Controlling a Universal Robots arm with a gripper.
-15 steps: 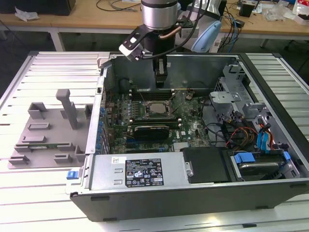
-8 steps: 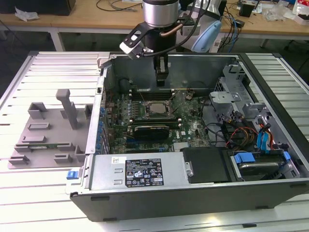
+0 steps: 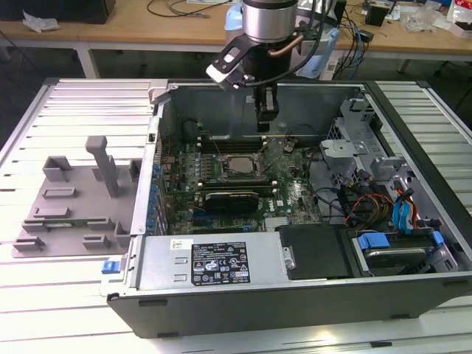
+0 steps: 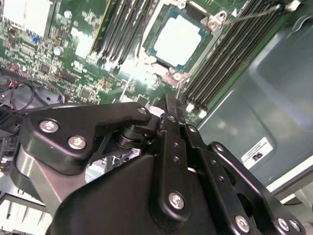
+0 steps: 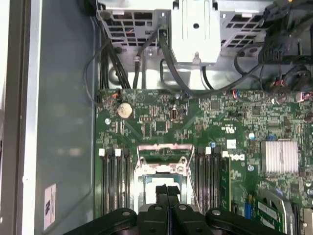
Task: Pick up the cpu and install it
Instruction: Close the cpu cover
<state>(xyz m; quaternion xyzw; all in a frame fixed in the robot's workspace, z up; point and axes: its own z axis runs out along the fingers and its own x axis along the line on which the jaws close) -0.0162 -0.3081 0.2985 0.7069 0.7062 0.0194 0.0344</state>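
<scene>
Cpu seated in socket; jaws closed, empty, hovering apart above.

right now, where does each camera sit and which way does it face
Exterior view: off the arm, raised, looking down into the open dark metal computer case; the silver wrist and black gripper hang above the green motherboard.
First wrist view: on the wrist, looking down along the shut gripper onto the motherboard.
Second wrist view: on the wrist, looking slantwise past the gripper's black linkage at the silvery square cpu in its socket.
Shared: both wrist views show the gripper; exterior and second wrist views show the cpu.
</scene>
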